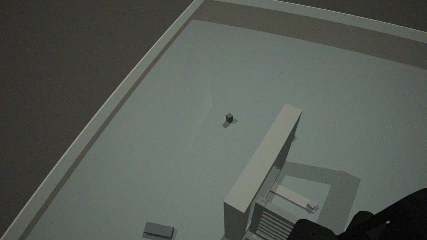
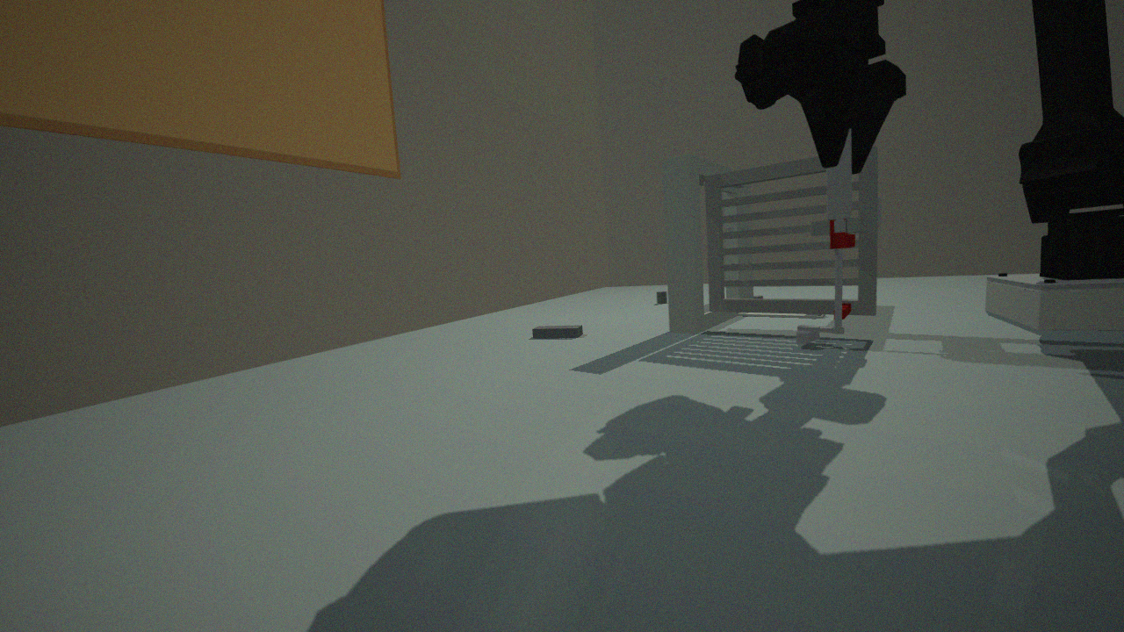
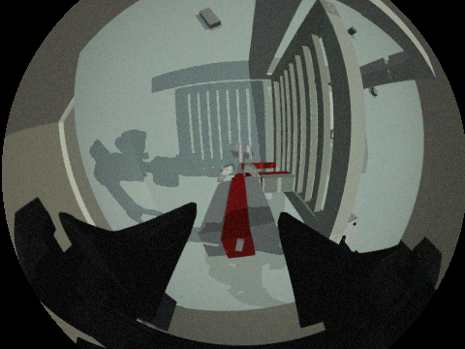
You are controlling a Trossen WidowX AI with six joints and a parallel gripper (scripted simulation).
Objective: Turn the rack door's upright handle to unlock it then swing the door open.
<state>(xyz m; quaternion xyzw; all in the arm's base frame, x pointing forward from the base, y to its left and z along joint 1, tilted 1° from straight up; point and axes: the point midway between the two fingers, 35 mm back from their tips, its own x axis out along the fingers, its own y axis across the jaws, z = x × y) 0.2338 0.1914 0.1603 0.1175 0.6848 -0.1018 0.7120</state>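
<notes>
Right now the gripper (image 2: 844, 166) (image 3: 238, 213) stands over the top of the upright handle (image 2: 839, 195) (image 3: 236, 204), its fingers spread, with a gap on either side of the handle in the wrist view. The handle, grey with red parts, sits at the free end of the slatted door (image 1: 279, 211) (image 2: 867, 235) (image 3: 341, 107), which stands swung well out from the pale frame (image 1: 262, 158) (image 2: 685, 243). Past the frame, toward the worktop's (image 1: 149, 74) (image 2: 235, 471) (image 3: 121, 73) left edge in the top view, lies a flat grey block (image 1: 158, 230) (image 2: 556, 332) (image 3: 209, 17); a small dark block (image 1: 229, 118) (image 2: 660, 298) rests nearer the worktop's upper corner, well apart from both edges. Beyond the worktop, an orange panel (image 2: 188, 78) shows on the wall.
</notes>
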